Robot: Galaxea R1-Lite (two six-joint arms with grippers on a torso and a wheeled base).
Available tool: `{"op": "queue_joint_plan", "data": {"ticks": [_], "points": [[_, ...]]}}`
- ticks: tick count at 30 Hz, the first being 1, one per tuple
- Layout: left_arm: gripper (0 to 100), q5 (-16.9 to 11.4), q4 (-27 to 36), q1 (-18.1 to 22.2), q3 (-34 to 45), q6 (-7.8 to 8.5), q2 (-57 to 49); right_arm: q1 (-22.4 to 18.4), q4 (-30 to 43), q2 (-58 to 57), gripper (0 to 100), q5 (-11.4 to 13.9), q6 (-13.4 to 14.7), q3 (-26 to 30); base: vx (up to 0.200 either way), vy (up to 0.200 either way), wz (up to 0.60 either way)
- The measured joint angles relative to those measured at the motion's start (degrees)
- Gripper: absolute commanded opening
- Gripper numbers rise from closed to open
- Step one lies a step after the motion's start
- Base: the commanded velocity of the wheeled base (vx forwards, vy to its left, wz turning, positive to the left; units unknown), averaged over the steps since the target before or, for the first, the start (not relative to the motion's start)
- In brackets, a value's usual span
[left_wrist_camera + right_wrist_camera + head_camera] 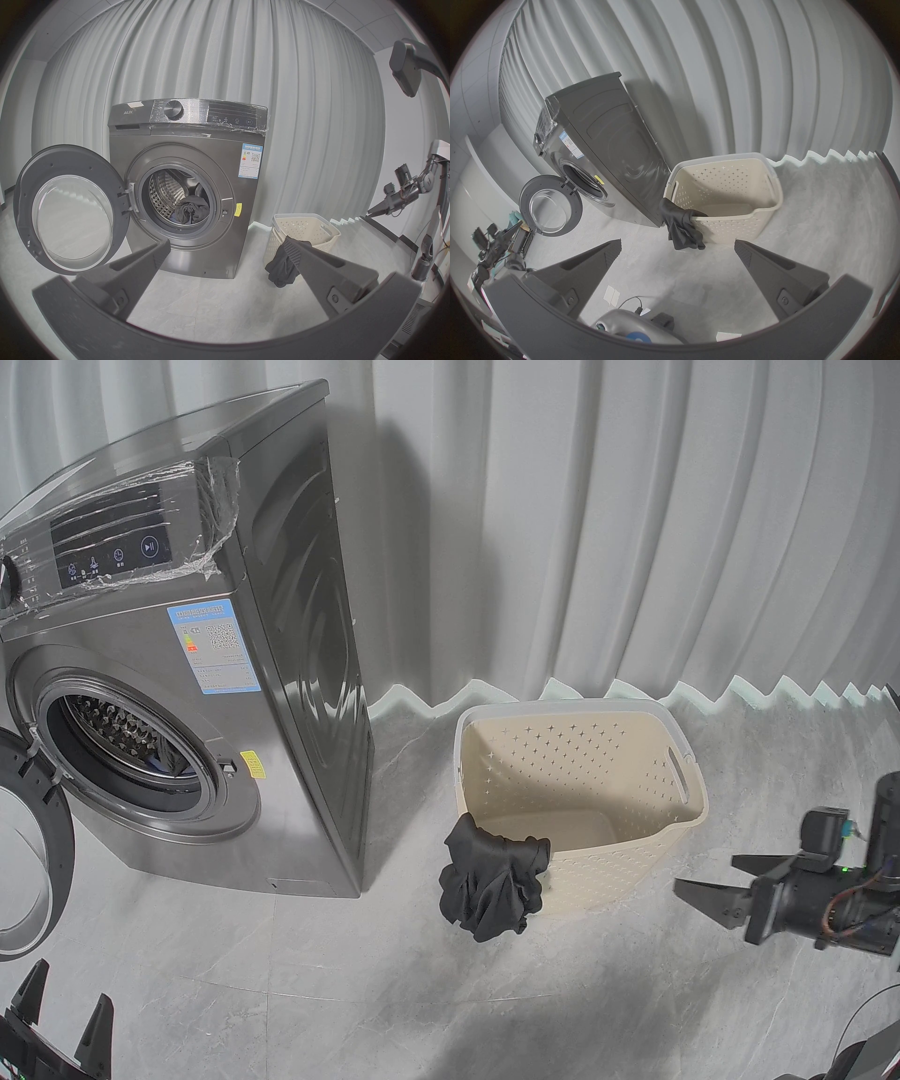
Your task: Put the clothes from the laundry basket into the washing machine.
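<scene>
A grey washing machine [187, 669] stands at the left with its round door [28, 847] swung open. Dark clothes [190, 211] lie inside the drum. To its right sits a cream perforated laundry basket [600, 763]; a black garment [492, 885] hangs over its near left corner, mostly outside. The basket's inside looks bare. My left gripper [67, 983] is low in front of the machine, open and holding nothing. My right gripper [705, 874] hovers right of the basket, open, with its fingers pointing toward the basket.
White pleated curtains [609, 501] close off the back, right behind the machine and basket. Grey tiled floor [375, 960] lies open in front of both. The open door [70, 211] juts out on the machine's left side.
</scene>
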Motion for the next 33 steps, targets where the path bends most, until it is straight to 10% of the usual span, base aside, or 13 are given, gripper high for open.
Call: {"op": "queue_joint_plan", "data": {"ticks": [12, 33], "points": [[100, 0.1, -0.1, 0.0, 0.0, -0.93, 0.0, 8.3, -17.9, 24.6, 100, -8.6, 2.8, -1.4, 0.050, 0.000, 0.00], [100, 0.2, -0.1, 0.0, 0.0, -1.37, 0.0, 13.2, -24.8, 45.6, 100, -11.7, 3.4, -7.0, 0.000, 0.000, 0.00]]}}
